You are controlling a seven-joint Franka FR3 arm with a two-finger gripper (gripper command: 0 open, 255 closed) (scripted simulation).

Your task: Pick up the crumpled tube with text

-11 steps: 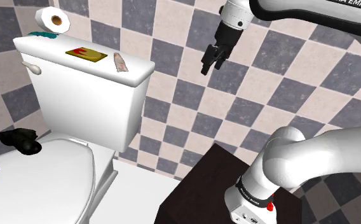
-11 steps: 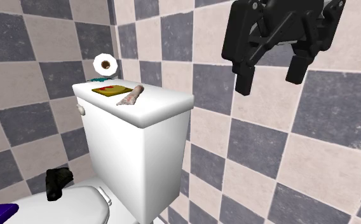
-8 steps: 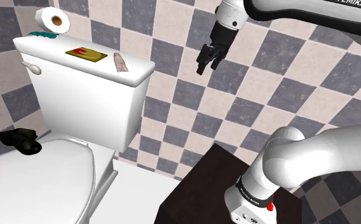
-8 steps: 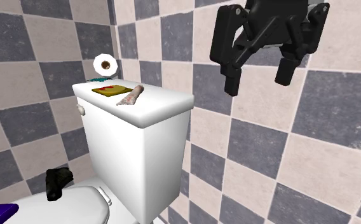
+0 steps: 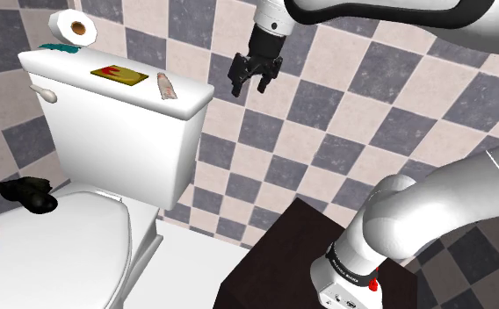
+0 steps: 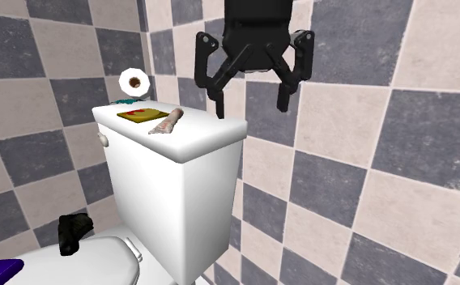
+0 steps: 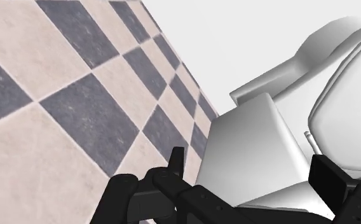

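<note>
- Claw [image 5: 250, 88] hangs in the air past the end of the toilet tank [image 5: 133, 149], higher than the lid. Fingers are spread wide with nothing between them.
- Crumpled tube [image 5: 163, 86] lies flat on the tank lid, near the lid end closest to the claw.
- Key relation: the tube is to the shoulder view's left of the claw and lower. In the second exterior view the claw [image 6: 251, 105] is right of and above the tube [image 6: 166, 123], well apart.
- The tube's long axis looks to run roughly back to front across the lid, so the fingers likely need to straddle its narrow width.
- Only one arm on this job.
- No bins or boxes here; the lid is the carrier. Beside the tube is a flat yellow and red pack [image 5: 119, 75], close but apparently not touching.
- A toilet roll [image 5: 75, 28] stands at the far end.
- The wrist view shows tiled wall and the white toilet.
</note>
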